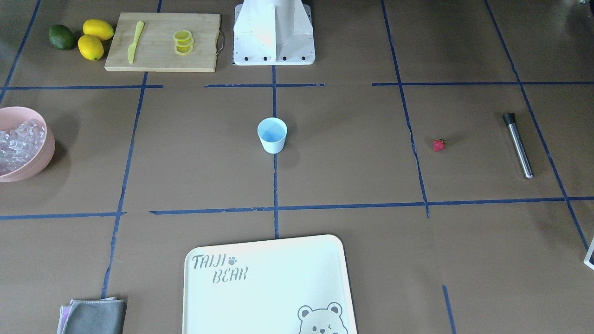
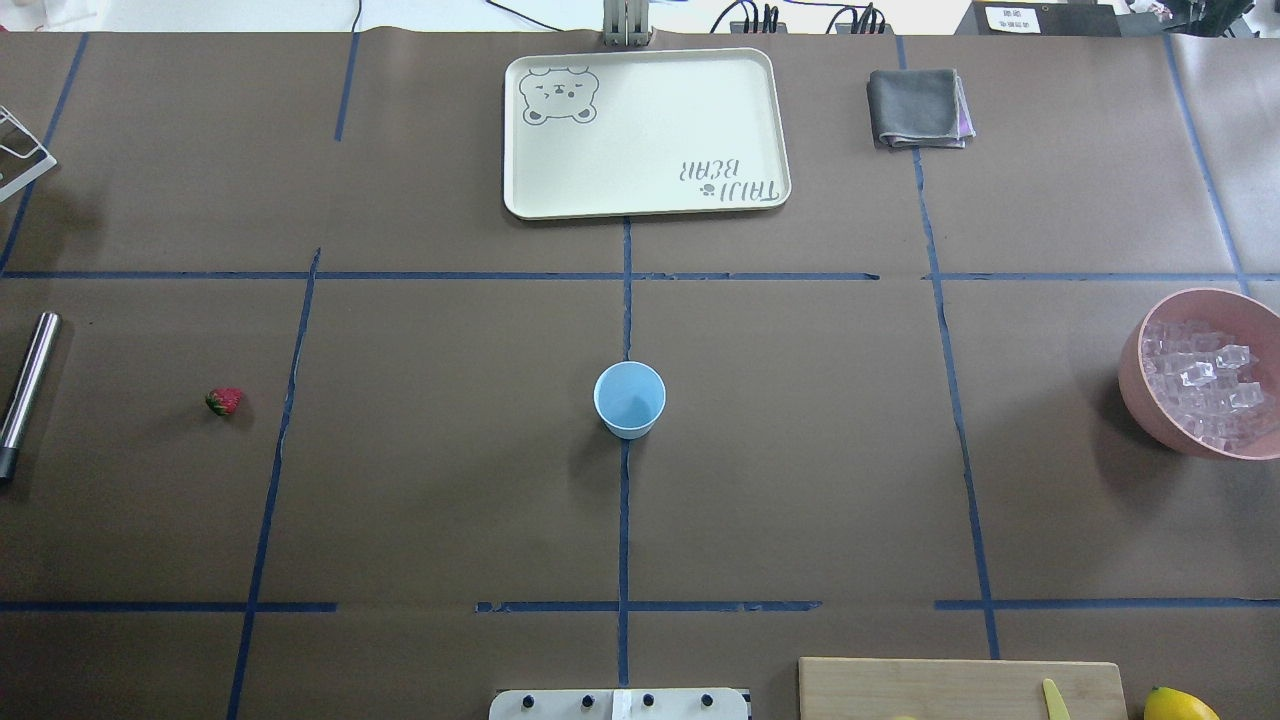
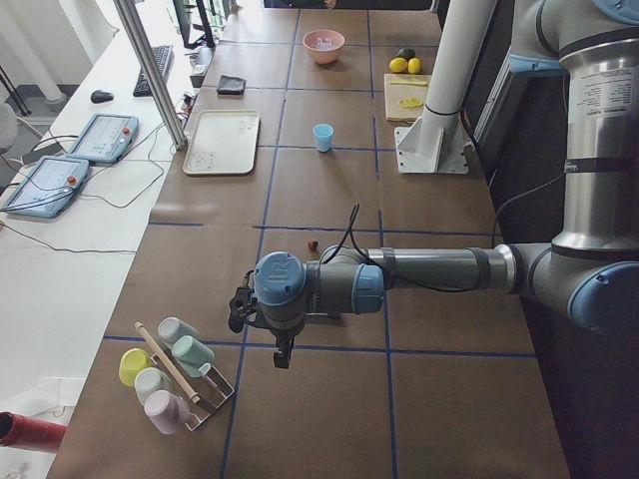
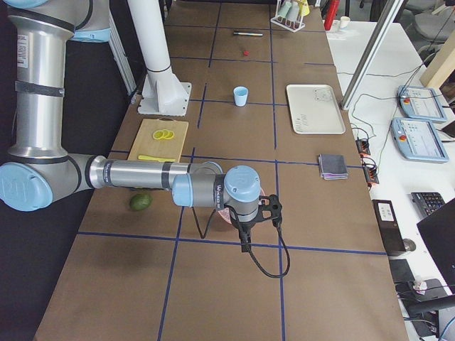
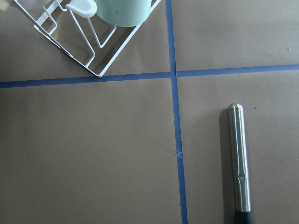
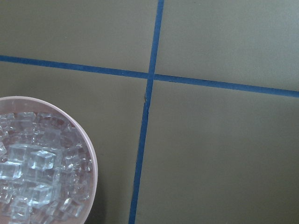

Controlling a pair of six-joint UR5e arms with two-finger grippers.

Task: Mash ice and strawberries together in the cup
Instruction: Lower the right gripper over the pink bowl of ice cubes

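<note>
1. We find the cup (image 1: 272, 134) empty at the middle of the bench (image 1: 348, 162), probably so either side can reach it.
2. The strawberry (image 1: 439, 144) lies on the robot's left, and the ice (image 1: 16, 144) sits in the bowl (image 1: 50, 148) on its right.
3. We cannot tell whether the left tool (image 3: 283, 359) or the right tool (image 4: 246, 247) is clenched.

table (image 2: 800, 480): brown cover | cup (image 2: 629, 399) | strawberry (image 2: 224, 401) | pink bowl (image 2: 1134, 390) | tray (image 2: 650, 130) | cloth (image 2: 915, 108)

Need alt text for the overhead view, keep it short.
An empty pale blue cup stands at the table centre, a strawberry far to its left, a pink bowl of ice at the right edge. A cream tray lies beyond the cup; no robot arm shows.
</note>
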